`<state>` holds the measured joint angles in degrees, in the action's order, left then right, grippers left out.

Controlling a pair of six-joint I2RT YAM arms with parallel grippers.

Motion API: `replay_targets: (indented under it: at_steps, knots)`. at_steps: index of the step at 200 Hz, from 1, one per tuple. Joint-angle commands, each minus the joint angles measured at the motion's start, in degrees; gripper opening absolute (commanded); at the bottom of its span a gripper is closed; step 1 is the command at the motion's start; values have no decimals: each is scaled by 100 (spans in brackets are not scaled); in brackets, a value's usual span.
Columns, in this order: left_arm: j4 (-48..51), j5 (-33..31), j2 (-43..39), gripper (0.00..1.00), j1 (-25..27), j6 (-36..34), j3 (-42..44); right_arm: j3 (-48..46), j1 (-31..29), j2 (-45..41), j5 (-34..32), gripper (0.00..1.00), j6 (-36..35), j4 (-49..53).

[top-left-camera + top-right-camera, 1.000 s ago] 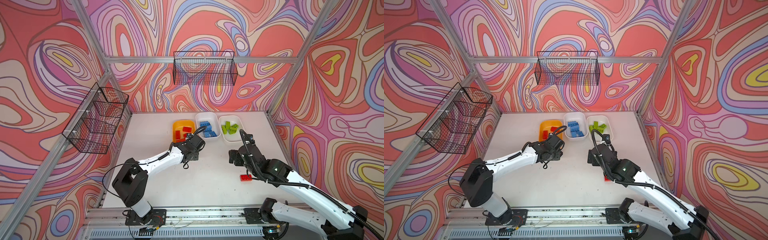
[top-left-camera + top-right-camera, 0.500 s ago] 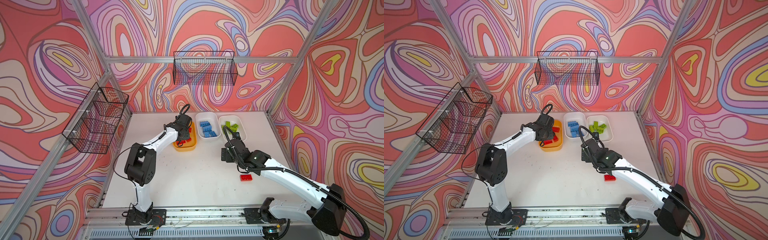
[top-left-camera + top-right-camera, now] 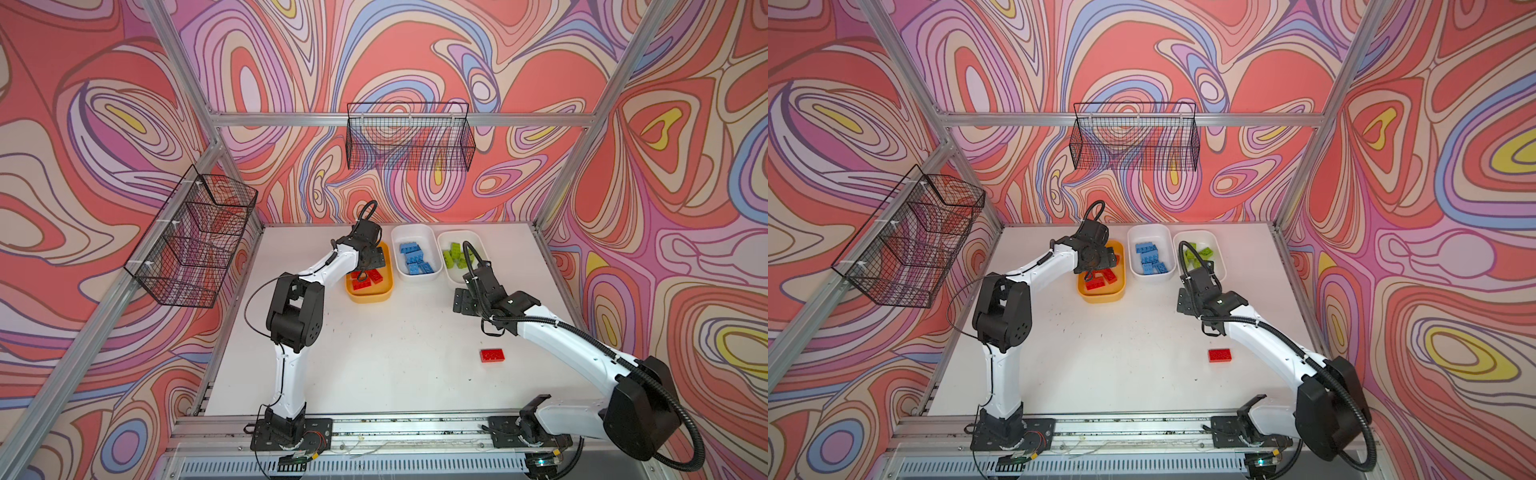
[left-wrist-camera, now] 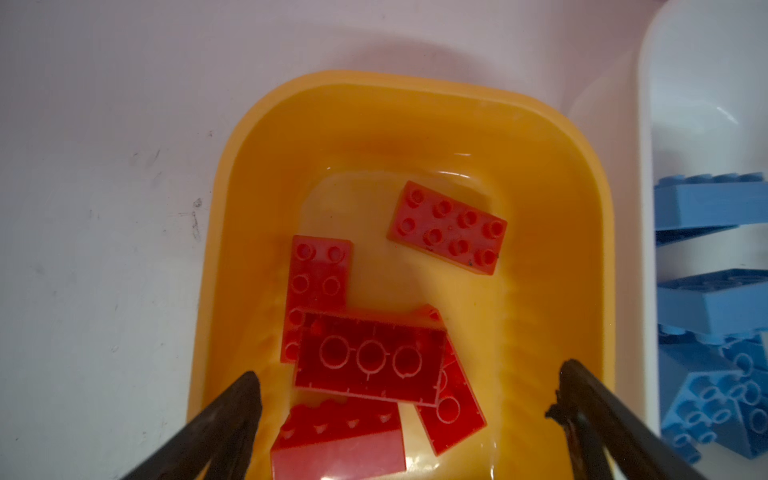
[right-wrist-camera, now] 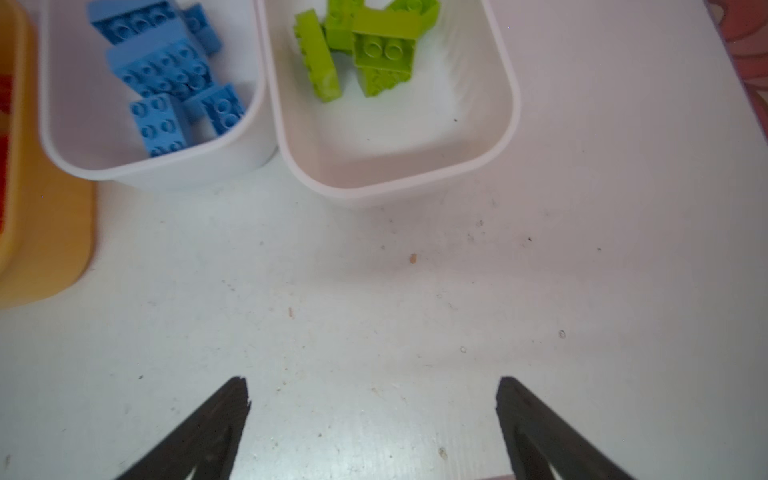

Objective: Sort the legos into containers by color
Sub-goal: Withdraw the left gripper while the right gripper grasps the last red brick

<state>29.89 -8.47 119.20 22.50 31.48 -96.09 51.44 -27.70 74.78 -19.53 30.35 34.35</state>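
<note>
readable text: none in any view
red legos (image 4: 449,227): studs and moulded rings only, no lettering legible
yellow-orange tub (image 4: 415,85): plain, unmarked
bench (image 5: 374,311): scuffs and specks, nothing that reads as print
</note>
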Motion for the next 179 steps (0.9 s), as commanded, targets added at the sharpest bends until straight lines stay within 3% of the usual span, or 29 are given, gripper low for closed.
replay_targets:
  at_steps: [1, 48, 104, 179]
  knots:
    - [-325, 226, -690, 100, 29, 23, 427, -315, 48, 2, 136, 98, 219, 120]
    - [-865, 167, -2234, 100, 235, 183, 2073, -1085, 78, -243, -6, 98, 594, 179]
    - [-912, -63, -3813, 100, 634, 332, 3639, -1291, 150, -644, -125, 98, 1177, 488]
    - [-968, 122, -5166, 100, 1221, 714, 5069, -1742, 205, -761, -207, 98, 1913, 454]
